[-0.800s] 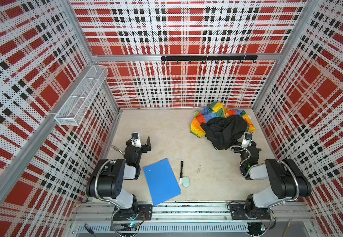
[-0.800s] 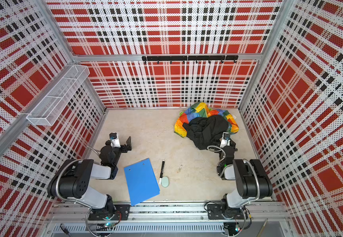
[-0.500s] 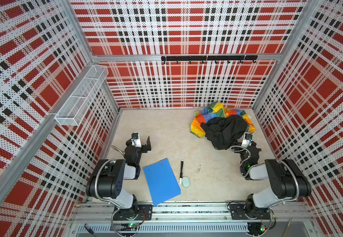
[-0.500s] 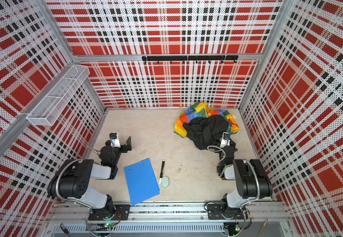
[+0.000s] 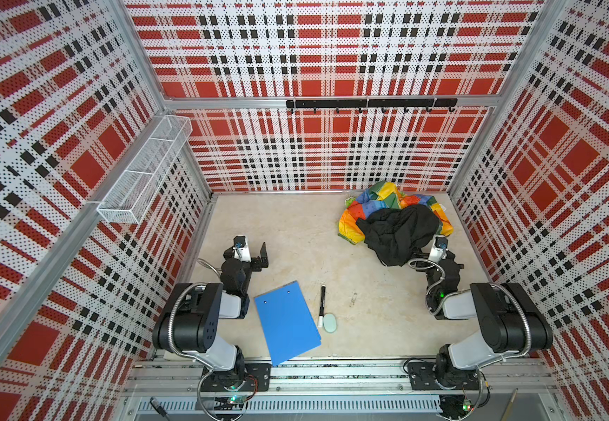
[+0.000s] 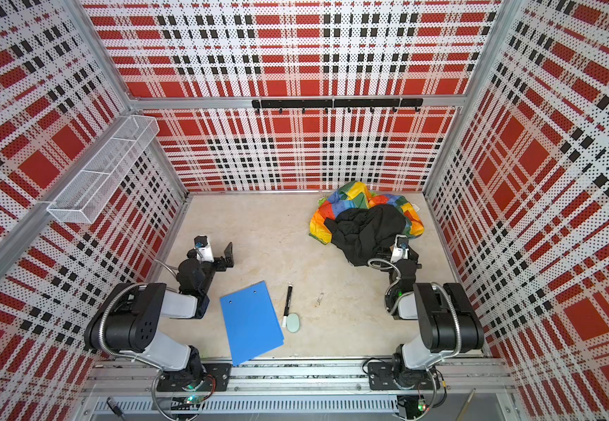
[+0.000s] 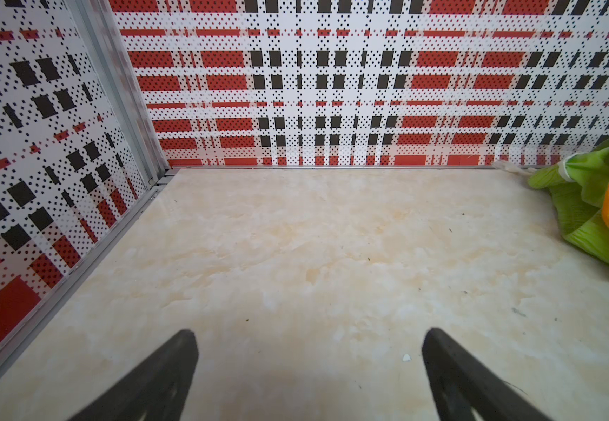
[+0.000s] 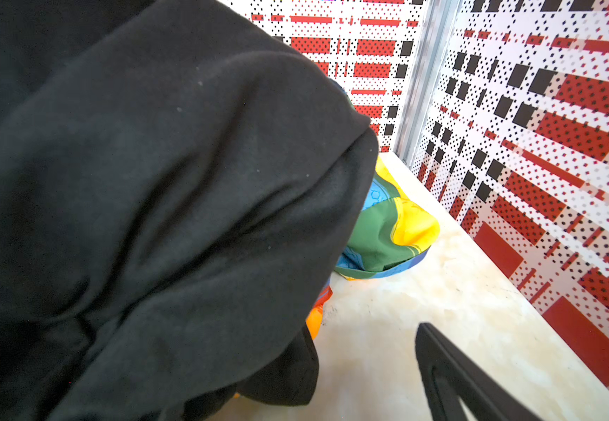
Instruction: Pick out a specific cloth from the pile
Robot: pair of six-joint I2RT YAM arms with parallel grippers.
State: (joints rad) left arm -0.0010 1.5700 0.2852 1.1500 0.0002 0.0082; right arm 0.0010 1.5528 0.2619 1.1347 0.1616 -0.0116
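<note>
Stillness more than change: against the pictures from under a second ago, both arms in nearly the same places, at most a slight nudge of the right wrist at the near edge of the heap of fabrics (image 5: 394,222) in the far right corner of the pale marbled counter (image 5: 295,226), and no fold disturbed. Reads as the very start of the job — nothing lifted, nothing gripped, the picking-out all yet to do. Left fingers (image 7: 164,371) spread wide over bare counter, empty, well apart from the heap. Right fingers (image 8: 452,375) judged wide too: only one in sight in the right wrist view, bare counter beside it, the other hidden behind the large black garment (image 8: 149,218), no fabric seen pinched. As for the wanted piece, the plain lime-green thin cloth (image 7: 572,204): clear only in the left wrist view, crumpled on the counter at the heap's left side near the back wall, touching and partly under the rainbow-coloured patchwork cloth (image 5: 368,209). In both top views barely a pale sliver of it, if that, with black draped over rainbow. Right wrist view filled by black fabric, a green-and-yellow rainbow fold past it, no lime at all. Suggests an approach from the left side — or first clearing the upper layers.
</note>
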